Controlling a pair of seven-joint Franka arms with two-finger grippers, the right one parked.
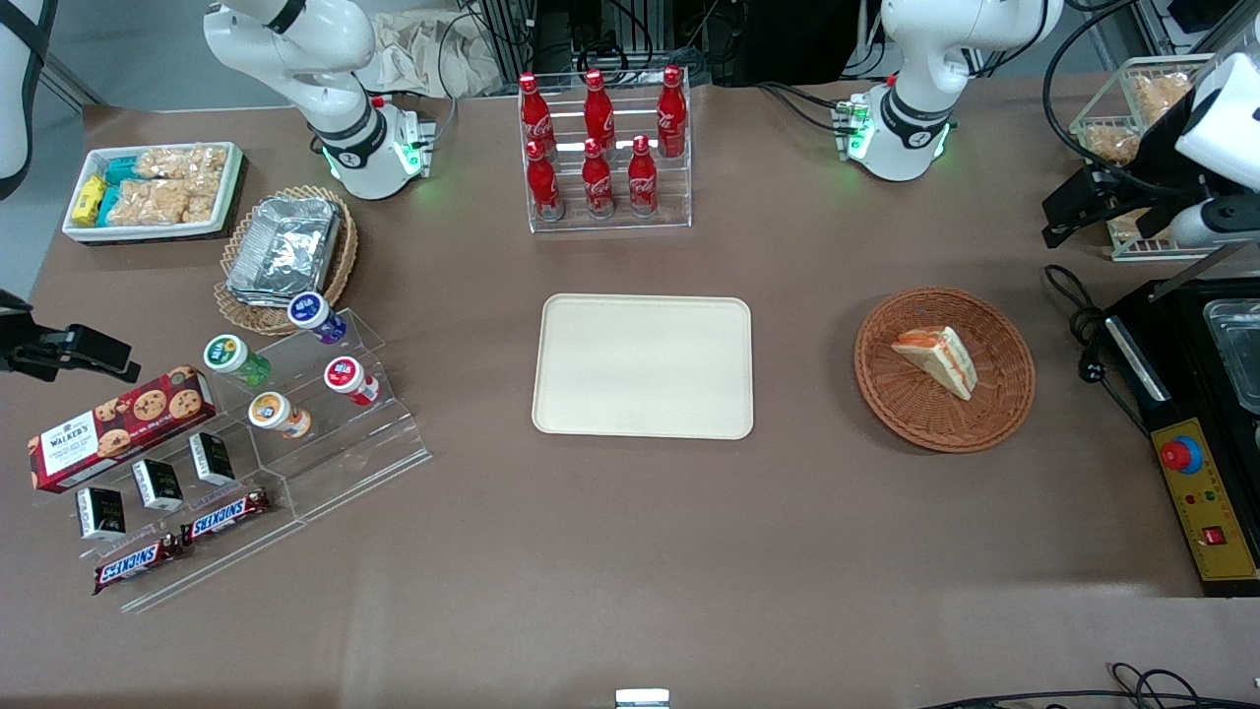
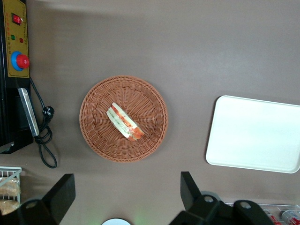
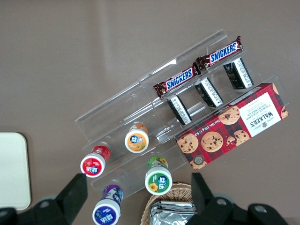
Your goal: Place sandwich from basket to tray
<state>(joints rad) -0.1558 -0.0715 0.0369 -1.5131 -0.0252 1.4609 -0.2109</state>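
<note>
The sandwich (image 1: 940, 356), a pale triangular wedge with orange-red and green filling, lies in the round reddish-brown wicker basket (image 1: 1004, 394) toward the working arm's end of the table. The cream tray (image 1: 642, 366) lies flat and bare at the table's middle. My left gripper (image 1: 1058, 222) hangs high above the table, farther from the front camera than the basket, open and empty. In the left wrist view the sandwich (image 2: 124, 123) rests in the basket (image 2: 93, 126), the tray (image 2: 255, 133) lies beside it, and the gripper (image 2: 127, 180) has its black fingers spread wide over bare table.
A black appliance with a yellow control panel (image 1: 1196, 492) and a cable (image 1: 1083, 335) lie beside the basket. A wire basket of snacks (image 1: 1132, 118) stands near the gripper. A rack of red cola bottles (image 1: 602, 148) stands farther back than the tray. Snack stands (image 1: 295, 423) lie toward the parked arm's end.
</note>
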